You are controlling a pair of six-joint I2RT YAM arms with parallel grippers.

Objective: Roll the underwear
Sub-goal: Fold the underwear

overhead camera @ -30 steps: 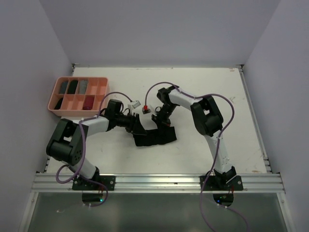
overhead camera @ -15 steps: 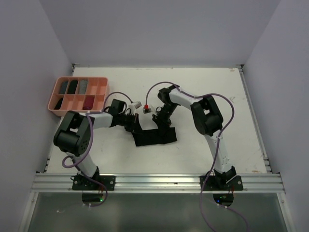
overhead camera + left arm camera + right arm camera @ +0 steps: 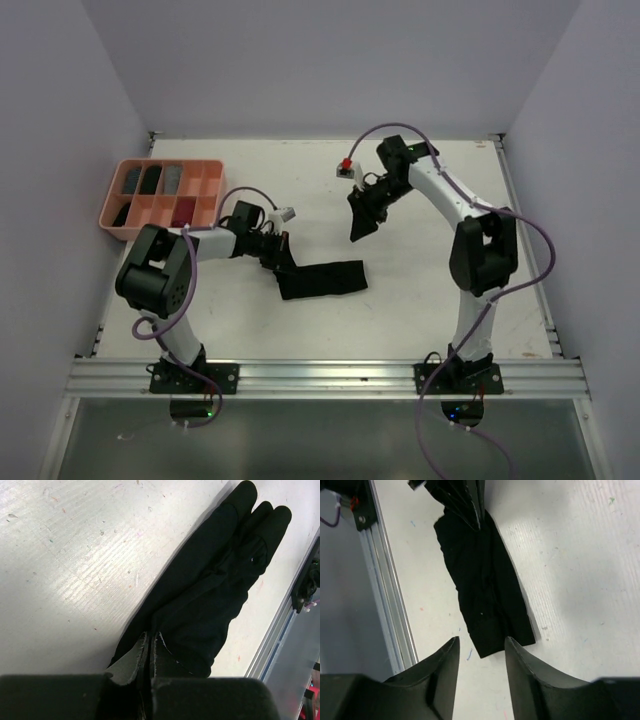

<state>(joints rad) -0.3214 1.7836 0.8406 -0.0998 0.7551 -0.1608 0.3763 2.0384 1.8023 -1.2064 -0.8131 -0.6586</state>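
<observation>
The black underwear (image 3: pixel 322 279) lies on the white table as a long flat folded strip; it also shows in the left wrist view (image 3: pixel 210 590) and the right wrist view (image 3: pixel 482 585). My left gripper (image 3: pixel 283 258) is shut on its left end, low at the table, with the cloth pinched between the jaws (image 3: pixel 149 647). My right gripper (image 3: pixel 358 225) is open and empty, raised above and behind the strip's right end, apart from it (image 3: pixel 481 652). I cannot pick out the grey-and-white striped underwear.
The salmon-pink compartment tray (image 3: pixel 108 205) stands at the far left with dark and red items in some compartments. A metal rail (image 3: pixel 320 375) runs along the table's near edge. Walls close in on the left, back and right.
My right gripper has left the black underwear and swung up and back to the right, open. The strip now lies flatter. My left gripper has now shut on its left end.
</observation>
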